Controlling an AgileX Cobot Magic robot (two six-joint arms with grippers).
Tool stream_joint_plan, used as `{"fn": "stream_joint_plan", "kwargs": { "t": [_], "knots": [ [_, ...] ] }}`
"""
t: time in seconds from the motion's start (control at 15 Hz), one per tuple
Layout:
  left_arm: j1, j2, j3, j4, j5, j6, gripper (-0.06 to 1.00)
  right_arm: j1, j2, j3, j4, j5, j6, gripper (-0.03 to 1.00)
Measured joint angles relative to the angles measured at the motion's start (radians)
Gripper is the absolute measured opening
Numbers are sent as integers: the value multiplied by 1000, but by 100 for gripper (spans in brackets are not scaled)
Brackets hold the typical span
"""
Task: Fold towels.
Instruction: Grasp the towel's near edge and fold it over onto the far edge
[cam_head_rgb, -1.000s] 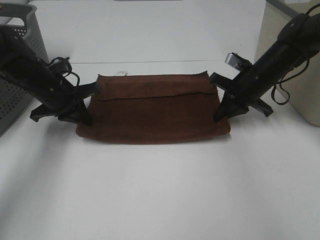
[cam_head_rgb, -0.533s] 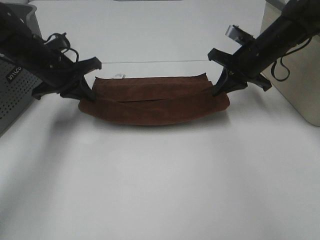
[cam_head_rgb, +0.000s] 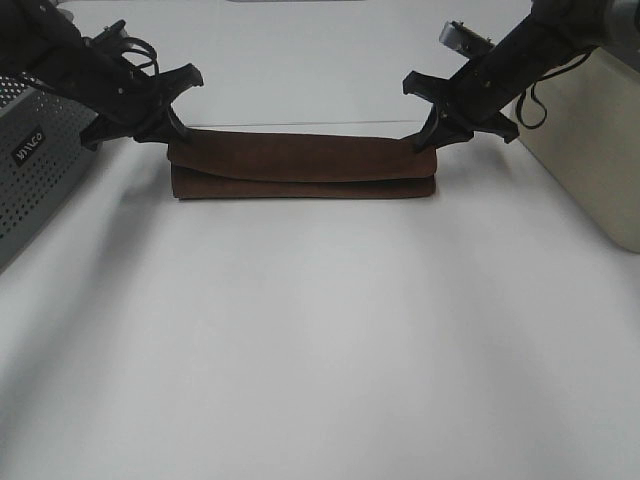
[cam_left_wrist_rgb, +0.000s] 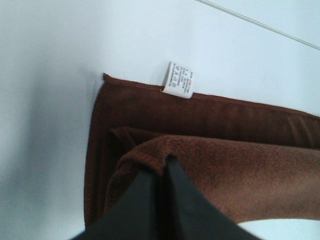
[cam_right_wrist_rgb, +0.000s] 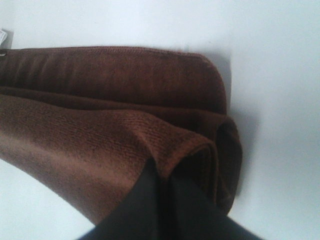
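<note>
Your left fingers (cam_left_wrist_rgb: 142, 210) and right fingers (cam_right_wrist_rgb: 137, 215) are clamping shut on the top-layer corners of the brown towel (cam_head_rgb: 300, 165), lying across the upper middle of the worktop (cam_head_rgb: 320, 350). You seem to be finishing a lengthwise fold; next, lay those corners square and release.

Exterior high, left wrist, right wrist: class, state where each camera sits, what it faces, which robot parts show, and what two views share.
Exterior high: mounted high, facing down at the table and brown towel; both arms, left end effector and right end effector show.
Left wrist: on the left arm, facing the towel end with the white tag; shut end effector shows.
Right wrist: on the right arm, facing the other towel end; shut end effector shows.
All share the towel.
</note>
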Motion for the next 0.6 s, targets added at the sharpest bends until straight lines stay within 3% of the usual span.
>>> {"fn": "stream_joint_plan", "kwargs": {
  "t": [0.2, 0.27, 0.33, 0.4, 0.47, 0.53, 0.6],
  "knots": [
    [0, 72, -49, 0, -12, -3, 4, 0, 74, -55, 6, -3, 0, 1],
    [0, 80, -54, 0, -3, -3, 11, 0, 82, -55, 7, -6, 0, 7],
    [0, 81, -60, 4, 6, -3, 23, 0, 83, -56, 9, -8, 0, 20],
    [3, 81, -61, 7, 14, -4, 43, 0, 82, -56, 14, -9, 1, 39],
    [5, 81, -62, 7, 38, -6, 74, 0, 66, -61, 13, 0, 1, 70],
    [5, 81, -62, 7, 38, -6, 74, 0, 66, -61, 13, 0, 1, 70],
    [5, 81, -62, 8, 44, -7, 81, 0, 31, -62, 1, 13, 3, 79]
  ]
}}
